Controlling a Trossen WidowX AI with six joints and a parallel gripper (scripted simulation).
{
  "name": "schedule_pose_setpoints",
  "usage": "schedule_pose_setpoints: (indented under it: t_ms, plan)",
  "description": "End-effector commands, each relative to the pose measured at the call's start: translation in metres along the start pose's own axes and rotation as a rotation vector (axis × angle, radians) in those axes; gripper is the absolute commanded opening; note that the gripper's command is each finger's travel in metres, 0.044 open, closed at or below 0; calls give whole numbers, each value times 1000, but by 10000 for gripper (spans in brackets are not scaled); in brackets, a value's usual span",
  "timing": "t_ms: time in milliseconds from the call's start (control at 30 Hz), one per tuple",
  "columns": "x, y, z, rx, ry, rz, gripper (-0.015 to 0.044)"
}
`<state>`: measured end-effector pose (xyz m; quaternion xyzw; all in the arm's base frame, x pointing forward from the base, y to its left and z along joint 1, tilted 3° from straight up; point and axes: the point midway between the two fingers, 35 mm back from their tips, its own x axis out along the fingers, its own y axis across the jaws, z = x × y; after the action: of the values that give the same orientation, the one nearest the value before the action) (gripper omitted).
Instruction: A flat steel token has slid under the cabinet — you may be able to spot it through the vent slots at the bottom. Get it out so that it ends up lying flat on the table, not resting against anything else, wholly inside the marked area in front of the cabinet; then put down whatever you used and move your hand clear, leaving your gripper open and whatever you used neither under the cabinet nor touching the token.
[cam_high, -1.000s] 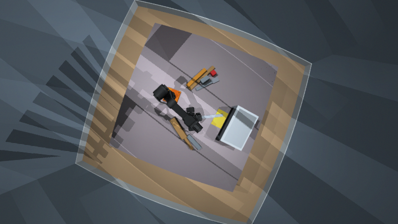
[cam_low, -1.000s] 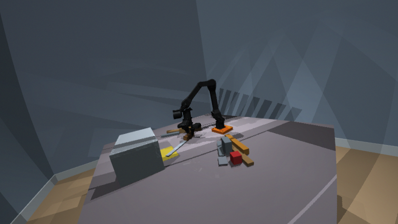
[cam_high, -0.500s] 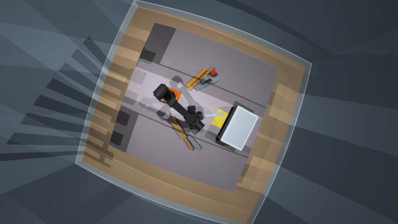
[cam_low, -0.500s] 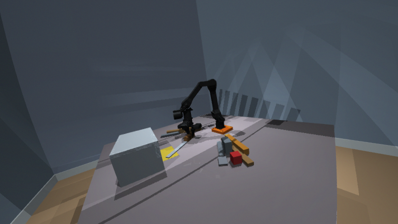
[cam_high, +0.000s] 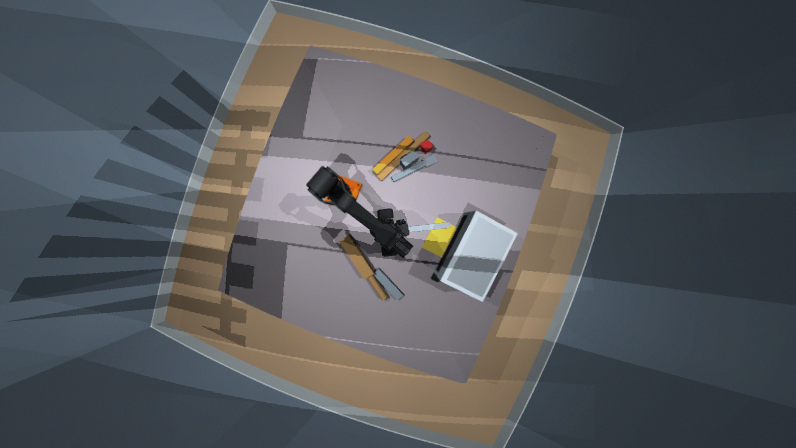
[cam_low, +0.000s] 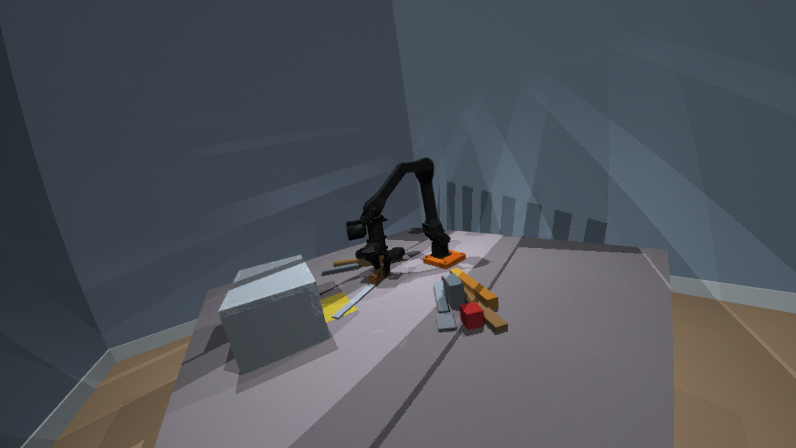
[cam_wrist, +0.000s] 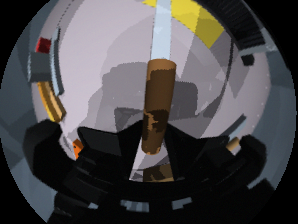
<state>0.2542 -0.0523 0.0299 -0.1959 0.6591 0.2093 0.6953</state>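
Observation:
My gripper (cam_high: 402, 227) (cam_low: 381, 270) (cam_wrist: 153, 123) is shut on the brown handle (cam_low: 378, 277) (cam_wrist: 161, 90) of a tool with a long, flat, pale blade (cam_high: 428, 227) (cam_low: 354, 301) (cam_wrist: 161, 35). The blade points away from the gripper and extends over the yellow marked area (cam_high: 436, 241) (cam_low: 335, 302) (cam_wrist: 200, 20), its tip short of the cabinet (cam_high: 479, 256) (cam_low: 278, 328) (cam_wrist: 240, 25). Whether the blade touches the table cannot be told. The cabinet's dark slotted front faces the yellow area. The steel token cannot be made out in any view.
A red cube (cam_high: 426, 145) (cam_low: 471, 315) (cam_wrist: 43, 45), a grey block (cam_high: 409, 160) (cam_low: 452, 291) (cam_wrist: 39, 67) and orange and brown bars lie to one side. On the arm's other side lie a wooden piece (cam_high: 356, 256) and a grey flat piece (cam_high: 388, 283).

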Motion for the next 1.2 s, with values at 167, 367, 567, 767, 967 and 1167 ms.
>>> schedule_pose_setpoints:
  t_ms: [167,367,567,767,967,1167]
  plan:
    - [-1,7,7,-1,-4,0,0]
    - [-1,11,11,-1,-4,0,0]
    - [-1,16,15,-1,-5,1,0]
    - [-1,20,19,-1,-5,1,0]
    - [-1,24,23,-1,-5,1,0]
    - [-1,29,27,-1,-6,2,0]
